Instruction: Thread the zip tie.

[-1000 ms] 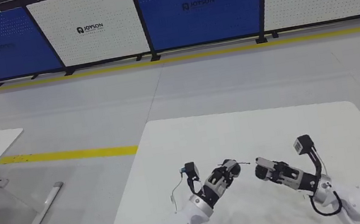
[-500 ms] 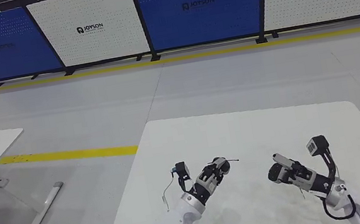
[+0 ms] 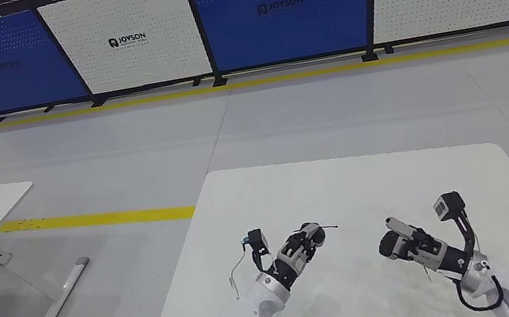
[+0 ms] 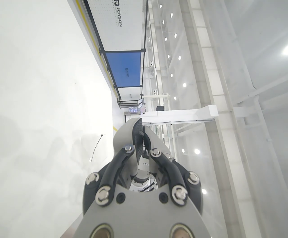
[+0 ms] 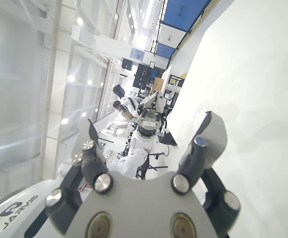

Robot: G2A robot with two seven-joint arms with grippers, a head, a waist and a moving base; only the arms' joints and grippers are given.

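While the left gripper [image 4: 140, 129] clamps the black zip tie [image 3: 321, 227] near the worktop's [image 3: 360, 181] front edge, the right gripper [image 5: 149, 121] hangs apart, jaws spread wide, empty.

Within the last second the left pincer [image 3: 312, 234] and the right pincer [image 3: 387, 241], which had been nearly tip to tip above the near part of the table [image 3: 338, 175], have drawn well apart. The right one pulled back toward the right edge and the left one shifted a little toward the left edge. The zip tie [image 3: 328, 227] went with the left pincer, its free end now pointing into the wider gap; all of this came in the first half second.
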